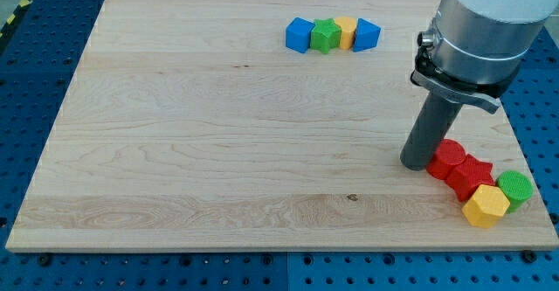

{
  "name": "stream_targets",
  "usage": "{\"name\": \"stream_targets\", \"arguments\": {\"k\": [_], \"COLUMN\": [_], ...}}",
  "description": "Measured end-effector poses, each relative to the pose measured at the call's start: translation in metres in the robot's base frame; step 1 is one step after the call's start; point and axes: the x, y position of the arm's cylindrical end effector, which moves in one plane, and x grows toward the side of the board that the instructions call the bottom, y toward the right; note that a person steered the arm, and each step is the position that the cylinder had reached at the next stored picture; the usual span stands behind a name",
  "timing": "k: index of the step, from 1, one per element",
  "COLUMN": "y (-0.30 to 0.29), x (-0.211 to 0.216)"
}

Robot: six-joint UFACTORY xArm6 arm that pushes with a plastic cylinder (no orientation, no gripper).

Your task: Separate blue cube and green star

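A row of blocks sits near the view's top, right of centre: a blue cube (300, 35), a green star (326, 36) touching its right side, a yellow block (347, 32), then a second blue block (367, 34). My tip (416, 162) rests on the board at the view's lower right, far below that row. It stands just left of a red block (449, 158) and appears to touch it.
A cluster lies at the lower right: a second red block (472, 175), a yellow hexagonal block (486, 205) and a green round block (515, 187). The wooden board (201, 134) rests on a blue perforated table (26, 72). The arm's grey body (485, 20) overhangs the upper right.
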Motion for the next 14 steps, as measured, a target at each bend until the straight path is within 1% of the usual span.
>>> {"name": "stream_targets", "arguments": {"k": [2, 6, 8, 10, 11, 12, 13, 14], "y": [-0.02, -0.115, -0.155, -0.179, -0.179, -0.159, -0.124, -0.097], "x": [-0.027, -0.086, -0.138, -0.205, -0.24, -0.25, -0.24, -0.218]}}
